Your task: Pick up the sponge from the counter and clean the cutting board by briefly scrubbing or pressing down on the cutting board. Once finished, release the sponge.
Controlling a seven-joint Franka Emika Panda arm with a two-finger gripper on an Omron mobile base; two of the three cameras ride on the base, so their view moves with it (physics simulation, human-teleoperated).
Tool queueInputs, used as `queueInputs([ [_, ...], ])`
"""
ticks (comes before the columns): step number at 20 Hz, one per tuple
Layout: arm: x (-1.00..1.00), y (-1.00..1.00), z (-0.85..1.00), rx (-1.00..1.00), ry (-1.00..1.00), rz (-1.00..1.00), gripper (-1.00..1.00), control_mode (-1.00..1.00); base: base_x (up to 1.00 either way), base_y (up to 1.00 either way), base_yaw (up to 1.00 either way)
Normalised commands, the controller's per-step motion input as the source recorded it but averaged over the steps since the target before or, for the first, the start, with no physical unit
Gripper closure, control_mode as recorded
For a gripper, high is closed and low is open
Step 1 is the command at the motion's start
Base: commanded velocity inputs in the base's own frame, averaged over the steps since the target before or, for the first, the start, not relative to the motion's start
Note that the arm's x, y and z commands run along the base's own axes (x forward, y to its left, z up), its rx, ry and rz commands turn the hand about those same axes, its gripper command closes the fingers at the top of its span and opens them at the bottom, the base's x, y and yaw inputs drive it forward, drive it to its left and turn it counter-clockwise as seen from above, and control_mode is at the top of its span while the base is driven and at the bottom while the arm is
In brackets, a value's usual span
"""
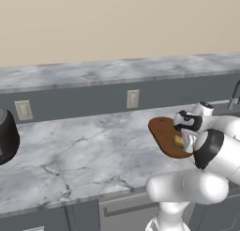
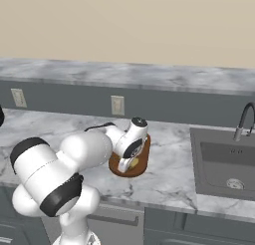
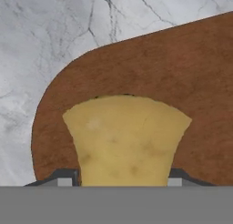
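The mustard-yellow sponge (image 3: 125, 136) sits between my gripper's (image 3: 123, 180) two dark fingertips (image 3: 63, 177), which are shut on its sides. Under it lies the reddish-brown cutting board (image 3: 182, 73), and the sponge is over the board's rounded end. A thin shadow lines the sponge's far edge, so I cannot tell whether it touches the wood. In the left base view the gripper (image 1: 183, 142) points down at the sponge (image 1: 178, 141) on the near part of the cutting board (image 1: 161, 130). The right base view has the sponge (image 2: 134, 163) and cutting board (image 2: 143, 152) under my hand. The counter (image 1: 70, 150) carries the board.
A sink (image 2: 224, 159) with a dark faucet (image 2: 244, 120) lies right of the board. A dark appliance (image 1: 7, 136) stands at the counter's far left. Wall outlets (image 1: 133, 98) sit in the grey backsplash under the higher marbled ledge (image 1: 93, 73).
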Motion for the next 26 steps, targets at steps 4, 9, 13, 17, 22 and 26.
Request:
queueInputs([
  [4, 0.12, -0.22, -0.21, -0.08, 0.0, 0.01, 1.0, -1.0, 0.0, 0.0, 0.0],
  [9, 0.05, -0.21, -0.27, -0.03, 0.0, 0.02, 1.0, -1.0, 0.0, 0.0, 0.0],
  [13, 0.03, -0.14, -0.35, -0.01, -0.02, 0.01, 1.0, -1.0, 0.0, 0.0, 0.0],
  [17, 0.0, -0.26, -0.38, -0.03, -0.06, 0.01, 1.0, -1.0, 0.0, 0.0, 0.0],
  [22, 0.0, -0.35, -0.42, -0.08, -0.12, 0.01, 1.0, -1.0, 0.0, 0.0, 0.0],
  [26, 0.0, -0.4, -0.36, -0.08, -0.08, 0.0, 1.0, -1.0, 0.0, 0.0, 0.0],
])
